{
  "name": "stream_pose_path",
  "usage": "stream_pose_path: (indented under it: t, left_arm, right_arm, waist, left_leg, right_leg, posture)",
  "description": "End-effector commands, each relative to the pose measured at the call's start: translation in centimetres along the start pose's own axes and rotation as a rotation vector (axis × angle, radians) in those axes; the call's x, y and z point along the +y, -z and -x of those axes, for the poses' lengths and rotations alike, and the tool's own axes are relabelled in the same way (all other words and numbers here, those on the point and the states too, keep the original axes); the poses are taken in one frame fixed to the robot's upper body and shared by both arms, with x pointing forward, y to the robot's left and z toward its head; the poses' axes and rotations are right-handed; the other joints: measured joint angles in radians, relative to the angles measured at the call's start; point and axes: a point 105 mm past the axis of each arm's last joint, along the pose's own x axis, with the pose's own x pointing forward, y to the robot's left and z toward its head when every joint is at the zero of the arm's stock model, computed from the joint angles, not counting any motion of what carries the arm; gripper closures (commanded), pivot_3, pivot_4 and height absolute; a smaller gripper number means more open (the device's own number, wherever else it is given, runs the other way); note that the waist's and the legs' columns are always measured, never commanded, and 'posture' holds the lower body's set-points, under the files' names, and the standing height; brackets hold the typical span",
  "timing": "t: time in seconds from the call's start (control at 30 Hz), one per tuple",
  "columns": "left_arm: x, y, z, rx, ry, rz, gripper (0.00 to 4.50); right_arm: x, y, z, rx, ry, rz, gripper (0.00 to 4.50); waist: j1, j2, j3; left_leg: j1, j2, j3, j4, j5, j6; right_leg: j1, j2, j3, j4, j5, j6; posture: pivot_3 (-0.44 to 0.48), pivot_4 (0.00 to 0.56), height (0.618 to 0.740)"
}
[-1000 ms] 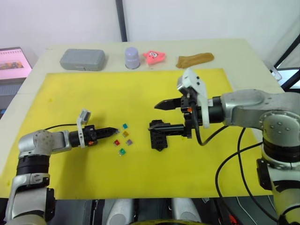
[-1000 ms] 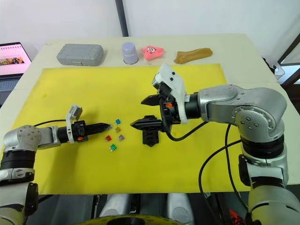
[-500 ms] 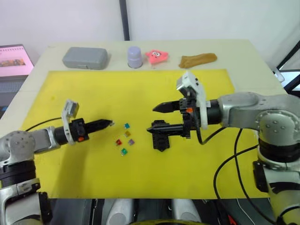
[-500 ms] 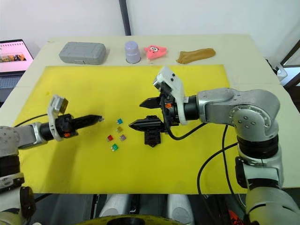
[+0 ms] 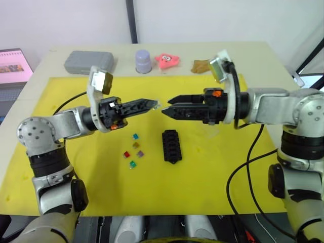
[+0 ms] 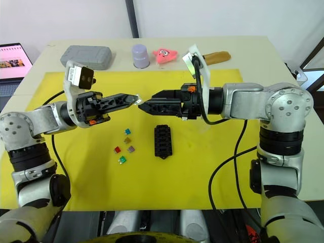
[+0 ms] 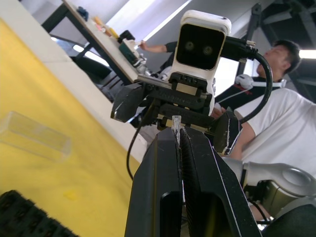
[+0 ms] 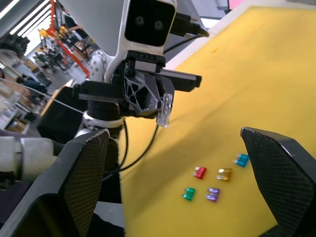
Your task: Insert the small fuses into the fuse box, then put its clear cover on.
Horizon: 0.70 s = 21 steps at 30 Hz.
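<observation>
Two grippers faced each other tip to tip above the yellow mat [image 5: 212,152], raised off its surface. The left gripper [image 6: 132,99] had its fingers pressed together on a pale, clear-looking fuse [image 8: 165,110], which stuck out past the fingertips [image 7: 177,129]. The right gripper [image 6: 146,106] had its fingers wide apart, one on either side of the held fuse in its wrist view. Five fuses [image 6: 125,145] lay loose on the mat below the left gripper: teal, yellow-brown, red, purple and green, close together but not touching. The fuse box [image 6: 162,142] sat just beside them, flat on the mat under the right gripper, with neither gripper touching it. The cover [image 7: 33,135] lay on the mat near the box. A grey case [image 5: 89,62], a lavender cup [image 5: 143,61] and a pink toy [image 5: 166,61] stood along the table's far edge.
</observation>
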Motion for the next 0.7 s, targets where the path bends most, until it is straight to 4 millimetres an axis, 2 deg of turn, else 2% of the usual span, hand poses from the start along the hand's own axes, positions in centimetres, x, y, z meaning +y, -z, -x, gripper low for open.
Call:
stream_pose_path:
  t: [0.03, 0.07, 0.5, 0.6, 0.63, 0.67, 0.7]
  left_arm:
    - [-1.26, -0.71, -0.60, -0.004, 0.043, -0.043, 4.50]
    - [-1.26, -0.73, -0.68, -0.005, 0.042, -0.042, 4.50]
    - [-1.05, -0.72, -0.90, -0.018, 0.020, -0.032, 4.50]
    - [-0.95, -0.64, -0.85, -0.021, 0.013, -0.030, 4.50]
    - [-0.93, -0.62, -0.83, -0.022, 0.012, -0.029, 4.50]
    - [-0.91, -0.62, -0.81, -0.023, 0.010, -0.028, 4.50]
    - [-0.91, -0.61, -0.81, -0.023, 0.010, -0.028, 4.50]
  right_arm:
    - [1.00, -1.04, 0.13, -0.046, -0.023, -0.011, 1.86]
    - [1.00, -1.03, 0.13, -0.045, -0.020, -0.024, 2.27]
    - [1.68, -0.78, -0.35, -0.032, -0.047, -0.062, 2.27]
    - [1.68, -0.76, -0.45, -0.030, -0.046, -0.062, 3.08]
    - [1.66, -0.73, -0.46, -0.027, -0.043, -0.062, 3.65]
    - [1.67, -0.70, -0.47, -0.024, -0.043, -0.061, 3.94]
    - [1.66, -0.70, -0.47, -0.023, -0.041, -0.060, 3.94]
  waist:
    - [0.000, 0.000, 0.000]
    - [0.000, 0.000, 0.000]
    - [0.000, 0.000, 0.000]
    - [0.001, 0.000, 0.000]
    - [0.001, 0.000, 0.000]
    - [0.001, -0.001, 0.000]
    - [0.001, -0.001, 0.000]
  left_leg:
    - [0.000, 0.000, 0.000, 0.000, 0.000, 0.000]
    - [0.000, 0.000, 0.000, 0.000, 0.000, 0.000]
    - [0.000, 0.000, 0.001, 0.000, 0.000, 0.000]
    - [0.000, 0.000, 0.000, 0.000, 0.000, 0.000]
    - [0.000, 0.000, 0.001, 0.000, 0.000, 0.000]
    - [0.000, 0.000, 0.001, 0.000, 0.000, 0.000]
    - [0.000, 0.000, 0.000, 0.000, 0.000, 0.000]
  right_leg:
    - [0.000, 0.000, 0.000, 0.000, 0.000, 0.000]
    - [0.000, 0.000, 0.000, 0.000, 0.000, 0.000]
    - [0.000, 0.002, 0.000, 0.000, 0.000, 0.000]
    - [0.000, 0.002, 0.000, 0.000, 0.000, 0.000]
    - [0.000, 0.002, 0.000, 0.000, 0.000, 0.000]
    - [0.000, 0.002, 0.000, 0.000, 0.000, 0.000]
    - [0.000, 0.002, 0.000, -0.001, 0.000, 0.000]
  posture:
    - [0.000, 0.150, 0.740]
    - [0.000, 0.150, 0.740]
    - [0.000, 0.150, 0.740]
    - [0.000, 0.150, 0.740]
    - [0.000, 0.150, 0.740]
    - [0.000, 0.150, 0.740]
    - [0.000, 0.150, 0.740]
